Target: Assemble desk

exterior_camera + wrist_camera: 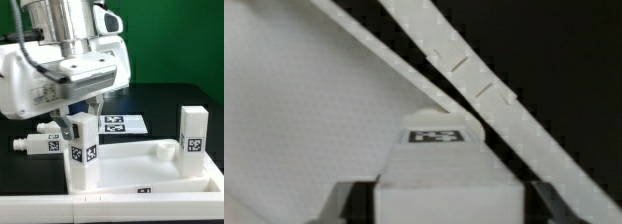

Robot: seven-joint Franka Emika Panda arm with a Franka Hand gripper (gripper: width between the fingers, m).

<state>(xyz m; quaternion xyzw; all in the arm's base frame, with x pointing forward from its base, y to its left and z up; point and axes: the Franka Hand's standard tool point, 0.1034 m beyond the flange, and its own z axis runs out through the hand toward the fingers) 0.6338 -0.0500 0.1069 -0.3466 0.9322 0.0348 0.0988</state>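
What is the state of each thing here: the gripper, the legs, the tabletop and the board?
gripper: shut on the held leg's top.
held leg: upright at a tabletop corner, exterior view's left.
second leg: upright at a tabletop corner, exterior view's right, untouched.
lying leg: on its side on the table, off the tabletop.
tabletop: flat, rim up.
marker board: flat on the table.

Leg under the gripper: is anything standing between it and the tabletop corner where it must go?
Nothing visible does. The leg, held in the gripper, already stands upright at the tabletop corner on the exterior view's left. The other upright leg is at the corner on the exterior view's right, well apart.
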